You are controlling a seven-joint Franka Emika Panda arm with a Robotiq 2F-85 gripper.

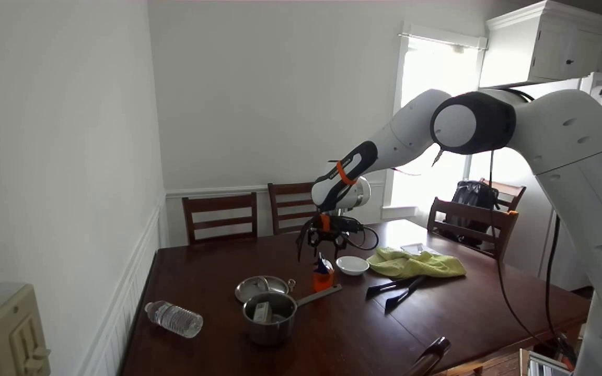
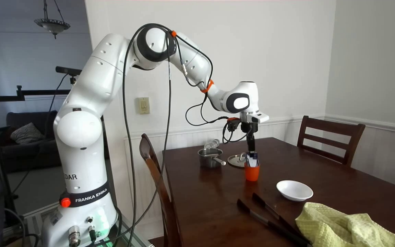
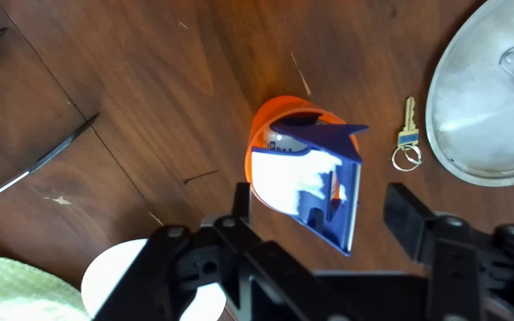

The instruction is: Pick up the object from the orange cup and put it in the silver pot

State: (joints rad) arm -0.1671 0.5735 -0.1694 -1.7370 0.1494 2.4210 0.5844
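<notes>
Below parted fingers point(image 3: 406, 218), poking from orange cup point(image 2: 251, 173).
Likely weighing little, denting easily; wanting gentle pinching atop blue carton point(image 3: 312, 178).

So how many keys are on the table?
1 that shows: the key lying between the orange cup and the metal lid. The crumpled towel could hide more.

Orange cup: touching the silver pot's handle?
Apart. An exterior view shows a clear gap between the orange cup and the tip of the silver pot's handle.
</notes>
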